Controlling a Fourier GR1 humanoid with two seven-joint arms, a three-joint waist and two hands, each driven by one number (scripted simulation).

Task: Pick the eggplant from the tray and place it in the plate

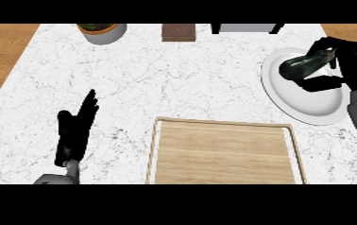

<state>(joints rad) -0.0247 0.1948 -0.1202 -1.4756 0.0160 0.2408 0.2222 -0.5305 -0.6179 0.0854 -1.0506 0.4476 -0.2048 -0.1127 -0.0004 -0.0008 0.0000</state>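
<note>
Over the white plate [307,103] at the table's right side, the eggplant [301,65] sits in the right hand [333,63], whose fingers curl around it. The wooden tray [225,153] lies nearer the front. The left hand [75,130] is raised with fingers straight above the marble table [181,77].
</note>
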